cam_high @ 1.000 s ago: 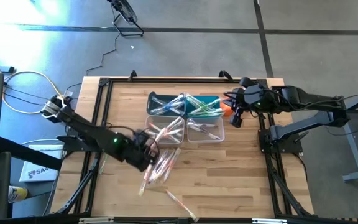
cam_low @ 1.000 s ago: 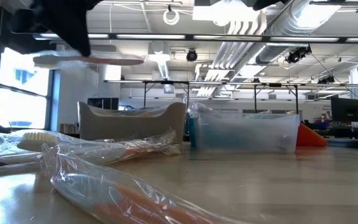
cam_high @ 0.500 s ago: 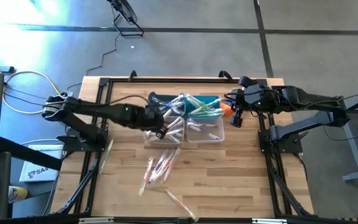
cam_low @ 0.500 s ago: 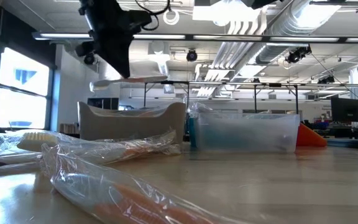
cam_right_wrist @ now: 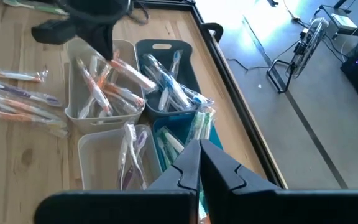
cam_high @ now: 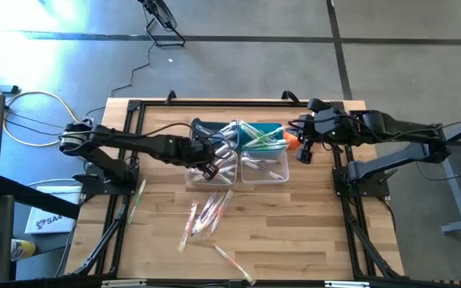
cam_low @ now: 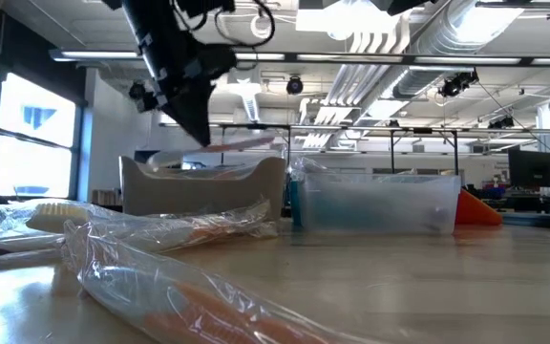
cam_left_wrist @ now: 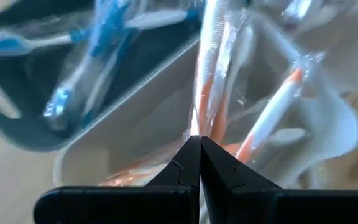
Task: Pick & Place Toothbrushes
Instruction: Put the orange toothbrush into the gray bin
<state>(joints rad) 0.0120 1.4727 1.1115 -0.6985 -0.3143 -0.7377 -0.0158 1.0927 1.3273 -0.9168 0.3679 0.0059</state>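
Observation:
My left gripper (cam_high: 210,165) hangs over the near-left pale bin (cam_high: 224,178) and is shut on one orange-handled toothbrush in a clear wrapper (cam_right_wrist: 133,74). That bin (cam_right_wrist: 73,113) holds several orange toothbrushes. The dark blue bin (cam_high: 202,130) behind it holds blue ones, the teal bin (cam_high: 264,136) green ones, and the near-right clear bin (cam_high: 264,166) purple ones. A loose pile of wrapped toothbrushes (cam_high: 206,213) lies flat on the table nearer the front. My right gripper (cam_right_wrist: 199,155) waits shut by the table's right edge, beside the orange cloth (cam_high: 292,140). My left gripper pinches the wrapped orange toothbrush near its middle (cam_left_wrist: 197,127) between its two shut fingers, coming from above and slanting down. The toothbrush (cam_low: 242,145) sticks out sideways, roughly level, lifted clear just above the pale bin's rim (cam_low: 203,177).
A single wrapped toothbrush (cam_high: 234,261) lies near the table's front edge and a green one (cam_high: 137,198) by the left frame rail. Close to the low camera lie more wrapped toothbrushes (cam_low: 160,277). Bare wood shows to the right of the pile.
My left gripper has carried the orange toothbrush from above the loose pile toward the far side and the right, to over the near-left bin, then sunk closer to the bin's rim. It has stayed shut on the toothbrush. The right arm has kept still.

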